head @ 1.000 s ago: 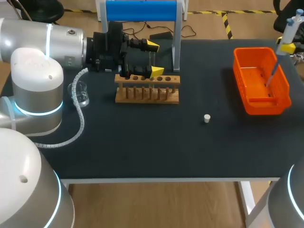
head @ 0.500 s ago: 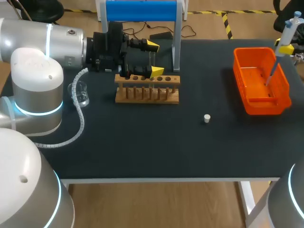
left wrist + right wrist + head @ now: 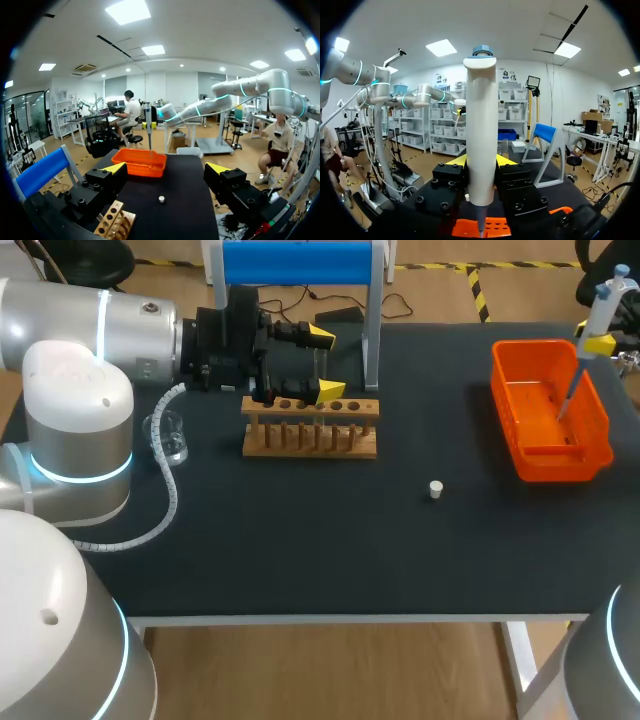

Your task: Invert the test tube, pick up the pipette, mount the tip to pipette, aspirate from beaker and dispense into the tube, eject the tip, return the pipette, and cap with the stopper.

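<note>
The left yellow-tipped gripper [image 3: 325,363] lies level near the black table [image 3: 300,550] back edge, fingers apart, while the right gripper [image 3: 598,342] at its back-right corner clamps a white pipette [image 3: 603,308].

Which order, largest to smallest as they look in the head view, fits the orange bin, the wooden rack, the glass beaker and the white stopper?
1. orange bin
2. wooden rack, about as wide as the bin but much shallower
3. glass beaker
4. white stopper, by far the smallest

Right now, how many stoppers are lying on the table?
1. The white stopper lies alone on the black table, between the wooden rack and the orange bin. Another may be hidden behind the left arm.
</note>
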{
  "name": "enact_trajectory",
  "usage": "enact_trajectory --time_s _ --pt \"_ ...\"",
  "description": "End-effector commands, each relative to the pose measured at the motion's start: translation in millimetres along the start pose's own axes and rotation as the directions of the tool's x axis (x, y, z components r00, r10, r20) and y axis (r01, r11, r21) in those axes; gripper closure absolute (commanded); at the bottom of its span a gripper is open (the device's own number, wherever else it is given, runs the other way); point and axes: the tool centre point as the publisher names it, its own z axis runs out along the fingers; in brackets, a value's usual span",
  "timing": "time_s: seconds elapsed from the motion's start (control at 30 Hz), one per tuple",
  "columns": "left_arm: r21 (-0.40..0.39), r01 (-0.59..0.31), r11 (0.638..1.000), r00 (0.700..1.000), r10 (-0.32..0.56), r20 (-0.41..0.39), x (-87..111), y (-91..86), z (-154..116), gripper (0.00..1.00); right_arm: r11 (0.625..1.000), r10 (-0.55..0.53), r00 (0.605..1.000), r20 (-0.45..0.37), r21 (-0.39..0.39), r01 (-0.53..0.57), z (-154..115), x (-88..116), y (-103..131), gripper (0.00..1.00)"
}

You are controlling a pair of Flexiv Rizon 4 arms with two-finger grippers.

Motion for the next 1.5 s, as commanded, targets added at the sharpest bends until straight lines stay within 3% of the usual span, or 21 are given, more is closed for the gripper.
enact_trajectory --time_s 0.03,0.87,1.07,1.5 --pt "0.001 0.000 1.000 1.000 0.000 -0.001 0.1 0.3 -1 0.00 1.000 0.000 1.000 -0.006 0.001 0.000 -2 -1 0 1.00" --pt "0.001 0.000 1.000 1.000 0.000 -0.001 0.1 0.3 -1 0.00 1.000 0.000 1.000 -0.006 0.001 0.000 -2 -1 0 1.00" --pt "-0.037 0.023 0.999 0.999 -0.022 0.024 -8.0 -20.5 29 0.00 1.000 0.000 1.000 -0.006 0.001 0.000 -2 -1 0 1.00" --pt "-0.114 0.099 0.989 0.995 -0.096 0.030 -22.0 -66.0 132 0.00 1.000 0.000 1.000 -0.006 0.001 0.000 -2 -1 0 1.00"
